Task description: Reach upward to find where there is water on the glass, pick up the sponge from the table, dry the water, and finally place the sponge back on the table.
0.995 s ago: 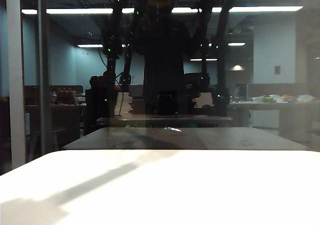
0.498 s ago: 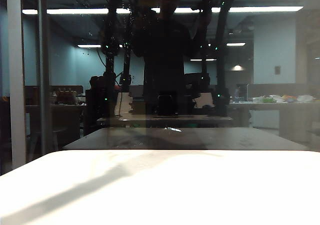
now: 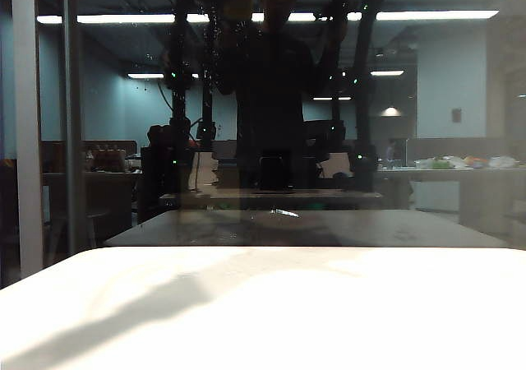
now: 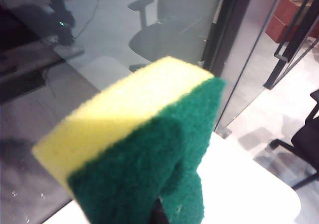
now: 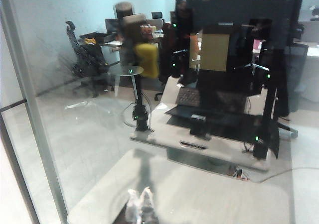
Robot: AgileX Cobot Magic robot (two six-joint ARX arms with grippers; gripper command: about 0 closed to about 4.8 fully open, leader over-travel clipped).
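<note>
- Left gripper (image 4: 158, 215): barely visible at the lower edge of the left wrist view, under the sponge (image 4: 134, 149). Fingers clamped on the sponge's near end; the foam puckers around the pinch.
- Sponge fills mid-frame, green scouring face toward camera, yellow foam edge on the upper left. It is held off the table (image 4: 249, 194).
- Handling, my read: light, soft, compressible, rough, not slippery. Pinching one end leaves the free end clear for wiping. Press lightly, since the foam will flex.
- Glass (image 4: 114, 40) is just beyond the sponge; can't tell contact. Water (image 3: 215, 26) shows as pale specks in the exterior view's upper left.
- Right gripper (image 5: 140, 206): pale tips together, empty, low in its view, facing the glass.
</note>
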